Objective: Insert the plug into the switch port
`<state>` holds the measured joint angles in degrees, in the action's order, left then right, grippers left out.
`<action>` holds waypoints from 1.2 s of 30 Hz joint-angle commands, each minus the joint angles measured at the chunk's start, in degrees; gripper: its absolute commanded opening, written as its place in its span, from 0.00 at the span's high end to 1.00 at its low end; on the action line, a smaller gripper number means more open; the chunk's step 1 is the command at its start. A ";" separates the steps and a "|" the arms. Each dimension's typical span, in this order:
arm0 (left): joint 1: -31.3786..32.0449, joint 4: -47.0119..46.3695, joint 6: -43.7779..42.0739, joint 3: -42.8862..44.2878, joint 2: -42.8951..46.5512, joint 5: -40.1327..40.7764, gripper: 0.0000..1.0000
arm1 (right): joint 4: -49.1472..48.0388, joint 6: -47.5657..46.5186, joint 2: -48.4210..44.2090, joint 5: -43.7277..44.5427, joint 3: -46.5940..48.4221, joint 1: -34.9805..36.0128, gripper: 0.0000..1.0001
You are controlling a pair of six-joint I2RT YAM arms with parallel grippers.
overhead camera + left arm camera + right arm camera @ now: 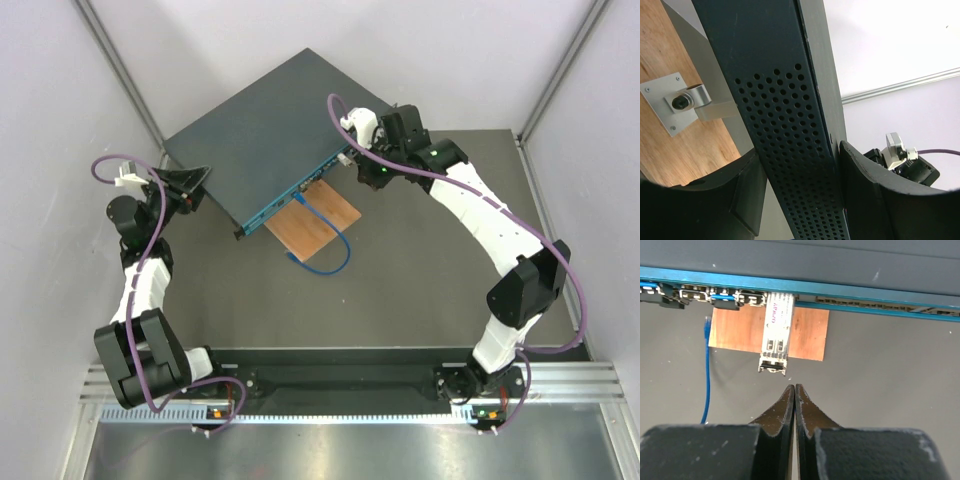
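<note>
The switch [270,130] is a flat dark blue-teal box lying at an angle at the back of the table. Its lighter teal port face [850,290] faces my right arm. The plug [775,335], a silver module with a white label, sits in a port and sticks out towards me. My right gripper [794,388] is shut and empty, just short of the plug's rear end; it also shows in the top view [350,158]. My left gripper [203,180] is shut on the switch's left end, its fingers [855,190] clamping the perforated side [785,125].
A small brown wooden board [315,218] lies under the port face and shows below the plug [810,335]. A thin blue cable [325,260] loops in front of it [706,370]. Other connectors [670,292] fill ports to the left. White walls enclose the table.
</note>
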<state>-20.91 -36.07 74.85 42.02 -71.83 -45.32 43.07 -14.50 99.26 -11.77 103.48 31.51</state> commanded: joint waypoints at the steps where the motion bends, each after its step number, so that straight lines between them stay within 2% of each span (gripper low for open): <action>1: 4.56 -0.14 -8.76 1.05 -0.85 -4.08 1.00 | -0.96 -0.27 -2.85 -1.50 1.37 0.84 1.00; 36: 4.91 -0.05 -9.28 -0.10 -0.94 -4.25 1.00 | -6.15 6.94 9.28 -0.36 18.07 4.44 1.00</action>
<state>-20.84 -35.99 74.85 42.02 -71.83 -45.08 43.88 -9.74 107.81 -11.38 117.56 33.43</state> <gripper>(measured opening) 0.595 0.003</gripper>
